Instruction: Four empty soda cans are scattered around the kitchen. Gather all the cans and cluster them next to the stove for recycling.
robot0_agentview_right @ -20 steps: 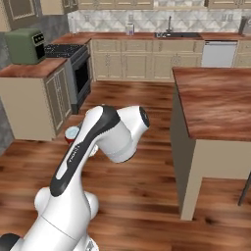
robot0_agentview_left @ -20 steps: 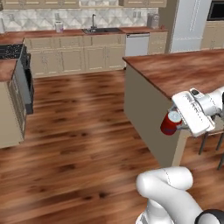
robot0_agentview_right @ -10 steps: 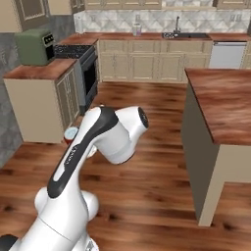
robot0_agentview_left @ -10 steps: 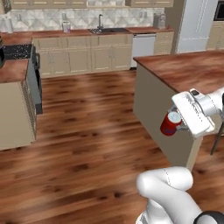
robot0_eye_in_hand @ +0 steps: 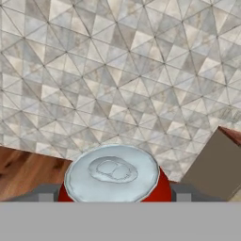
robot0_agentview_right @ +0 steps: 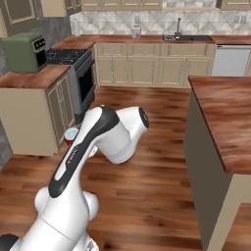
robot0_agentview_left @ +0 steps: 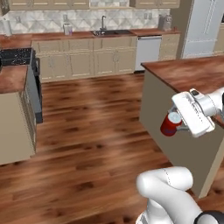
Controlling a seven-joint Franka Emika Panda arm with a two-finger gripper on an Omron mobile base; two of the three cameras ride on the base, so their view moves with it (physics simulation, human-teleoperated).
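pincer: clenched on red soda can, carried in the air beside the island counter | stove: well apart, far left | risk: can slips mid-carry or clips a cabinet corner

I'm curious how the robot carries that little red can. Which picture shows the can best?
The left base view: the red can shows from the side, held in the gripper beside the island. The hand view shows its silver top close up. The right base view gives just a sliver behind the arm.
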